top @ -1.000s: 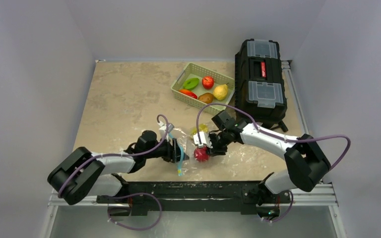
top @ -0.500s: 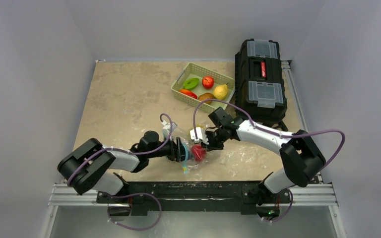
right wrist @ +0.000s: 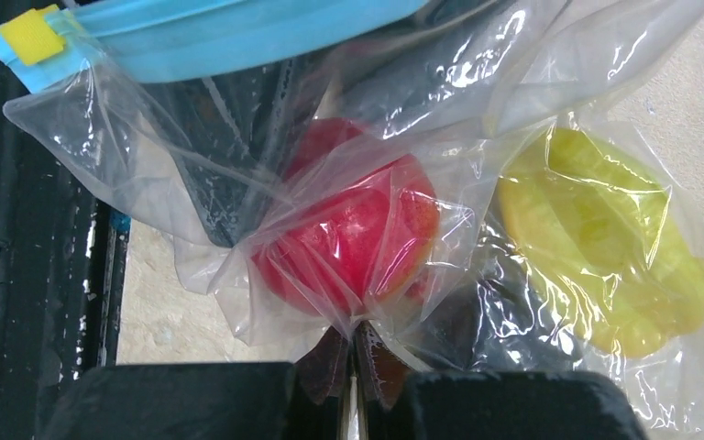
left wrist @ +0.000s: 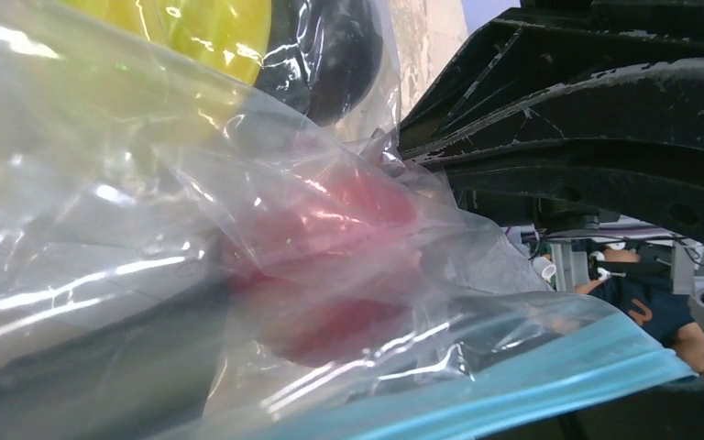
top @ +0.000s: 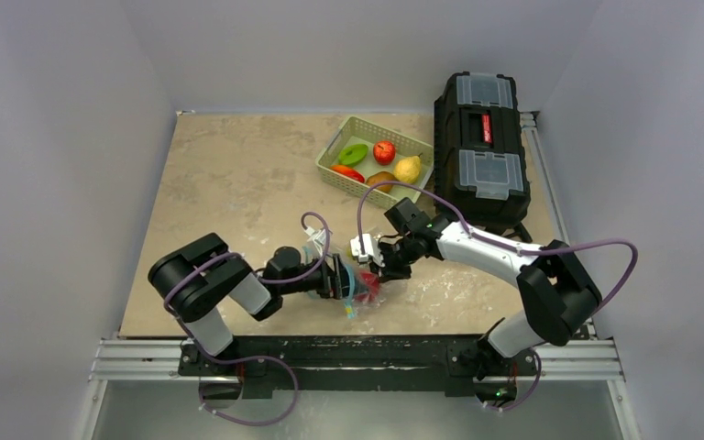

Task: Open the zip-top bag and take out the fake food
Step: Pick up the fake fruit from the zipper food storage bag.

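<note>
The zip-top bag point(top: 359, 282) lies crumpled near the table's front edge between both grippers, its teal zip strip point(right wrist: 238, 32) towards the left arm. Fake food shows through the plastic: a red fruit point(right wrist: 348, 238), a yellow piece point(right wrist: 605, 247) and a dark purple one point(right wrist: 458, 332). My right gripper point(right wrist: 356, 341) is shut, pinching a fold of the bag's plastic just by the red fruit. My left gripper point(top: 340, 278) is pressed into the bag's zip end, jaws wide apart. In the left wrist view, plastic covers the fingers, with the red fruit point(left wrist: 330, 257) straight ahead.
A pale green basket point(top: 367, 191) at the back holds several fake fruits. A black toolbox point(top: 481, 147) stands to its right, close behind the right arm. The table's front rail point(top: 348, 353) lies just below the bag.
The left arm has folded up and pushed its gripper right into the bag, its jaws spreading. The right gripper has shut on the plastic. The bag has bunched up.
</note>
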You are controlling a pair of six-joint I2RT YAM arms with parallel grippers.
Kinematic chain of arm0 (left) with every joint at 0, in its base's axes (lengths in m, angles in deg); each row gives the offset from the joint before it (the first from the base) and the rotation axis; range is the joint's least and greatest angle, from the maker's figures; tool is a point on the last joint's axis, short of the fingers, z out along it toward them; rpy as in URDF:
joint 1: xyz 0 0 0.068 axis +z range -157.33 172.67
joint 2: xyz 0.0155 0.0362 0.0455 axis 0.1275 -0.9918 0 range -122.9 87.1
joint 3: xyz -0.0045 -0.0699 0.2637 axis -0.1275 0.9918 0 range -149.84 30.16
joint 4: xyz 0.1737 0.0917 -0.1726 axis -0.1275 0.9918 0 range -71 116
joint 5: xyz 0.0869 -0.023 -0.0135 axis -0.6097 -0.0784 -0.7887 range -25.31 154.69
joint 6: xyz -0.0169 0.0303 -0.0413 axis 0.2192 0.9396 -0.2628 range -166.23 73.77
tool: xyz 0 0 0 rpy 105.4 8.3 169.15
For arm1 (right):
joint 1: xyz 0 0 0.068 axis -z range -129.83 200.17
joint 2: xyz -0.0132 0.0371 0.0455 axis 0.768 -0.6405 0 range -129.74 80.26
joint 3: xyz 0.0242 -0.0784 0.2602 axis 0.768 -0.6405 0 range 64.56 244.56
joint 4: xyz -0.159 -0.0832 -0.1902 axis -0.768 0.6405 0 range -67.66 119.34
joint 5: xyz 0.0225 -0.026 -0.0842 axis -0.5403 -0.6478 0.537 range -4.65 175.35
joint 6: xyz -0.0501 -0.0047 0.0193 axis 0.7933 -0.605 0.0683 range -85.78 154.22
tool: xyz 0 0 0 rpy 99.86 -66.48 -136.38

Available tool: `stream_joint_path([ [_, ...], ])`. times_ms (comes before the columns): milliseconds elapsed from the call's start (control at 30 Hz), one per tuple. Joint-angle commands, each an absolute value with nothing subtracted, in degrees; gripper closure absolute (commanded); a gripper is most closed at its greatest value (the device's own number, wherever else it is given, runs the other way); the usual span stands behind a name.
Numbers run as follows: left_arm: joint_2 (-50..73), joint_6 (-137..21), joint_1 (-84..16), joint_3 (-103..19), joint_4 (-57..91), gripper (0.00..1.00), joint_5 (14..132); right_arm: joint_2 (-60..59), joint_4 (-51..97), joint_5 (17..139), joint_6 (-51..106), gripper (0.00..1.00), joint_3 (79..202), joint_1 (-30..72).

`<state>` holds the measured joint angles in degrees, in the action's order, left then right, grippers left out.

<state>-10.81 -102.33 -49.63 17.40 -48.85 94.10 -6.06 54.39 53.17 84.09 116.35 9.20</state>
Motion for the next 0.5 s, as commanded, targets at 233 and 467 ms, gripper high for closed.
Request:
stream_joint_path([
  [233,-0.61,-95.47,-55.44,8.94,-23.65,0.16,81.77,-7.17,51.79,48.37,80.99,0.98,118.77,8.56],
  [467,0.64,-93.72,-57.25,6.06,-15.68,0.19,77.55,-8.18,52.2,45.15,78.85,1.0,120.15,8.09],
])
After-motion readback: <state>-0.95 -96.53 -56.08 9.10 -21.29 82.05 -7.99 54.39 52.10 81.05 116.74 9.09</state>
